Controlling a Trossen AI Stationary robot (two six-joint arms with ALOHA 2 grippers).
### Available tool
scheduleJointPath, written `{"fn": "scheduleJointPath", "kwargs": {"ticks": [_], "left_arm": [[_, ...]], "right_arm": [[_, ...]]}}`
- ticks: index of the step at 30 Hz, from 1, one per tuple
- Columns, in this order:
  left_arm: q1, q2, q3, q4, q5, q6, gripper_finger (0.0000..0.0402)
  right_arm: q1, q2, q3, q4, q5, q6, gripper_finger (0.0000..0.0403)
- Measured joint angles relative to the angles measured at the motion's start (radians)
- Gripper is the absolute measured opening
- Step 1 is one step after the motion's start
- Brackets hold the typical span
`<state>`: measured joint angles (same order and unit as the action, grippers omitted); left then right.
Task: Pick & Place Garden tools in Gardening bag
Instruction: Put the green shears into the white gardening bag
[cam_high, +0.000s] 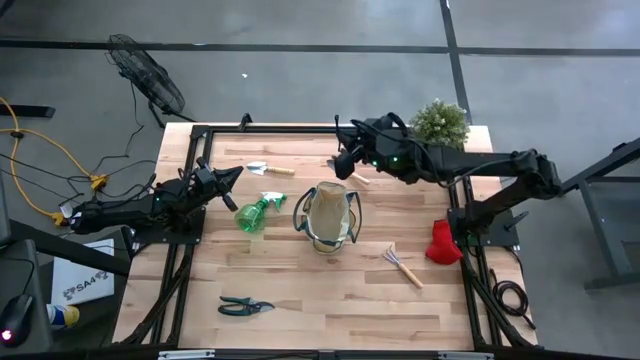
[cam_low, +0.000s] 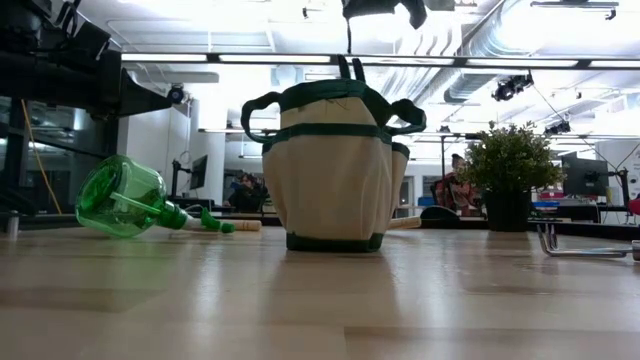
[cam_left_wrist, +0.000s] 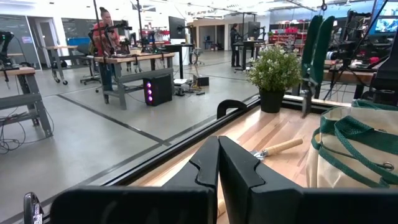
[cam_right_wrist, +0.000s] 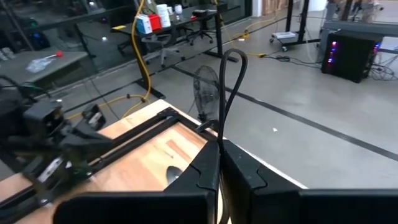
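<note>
On table, one gardening bag (cam_high: 329, 216), one spray bottle (cam_high: 256, 213), two trowels (cam_high: 268, 169).

**Two dark arms, black angular fingers**

Both arms are black, made of jointed segments. The right arm (cam_high: 470, 165) shows small green lights near its wrist. Each hand has flat, angular black fingers (cam_left_wrist: 239, 168) with matte surfaces.

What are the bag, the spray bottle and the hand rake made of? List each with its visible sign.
Gardening bag: looks like beige woven fabric with dark green trim; its walls sag softly and fold.
Spray bottle: translucent green plastic, glossy; light passes through it.
Hand rake: pale wooden-looking handle and grey, probably metal, tines; too small to be sure.
</note>
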<state>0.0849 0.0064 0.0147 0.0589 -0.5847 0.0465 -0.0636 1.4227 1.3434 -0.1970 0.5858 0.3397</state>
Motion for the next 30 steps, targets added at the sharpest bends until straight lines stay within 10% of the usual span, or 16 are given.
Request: {"fn": "scheduleJointPath", "kwargs": {"ticks": [30], "left_arm": [[0.000,0.000,0.000,0.000,0.000,0.000,0.0006]], "right_arm": [[0.144,-0.001,0.000,-0.007,0.014,0.047,0.0003]]}}
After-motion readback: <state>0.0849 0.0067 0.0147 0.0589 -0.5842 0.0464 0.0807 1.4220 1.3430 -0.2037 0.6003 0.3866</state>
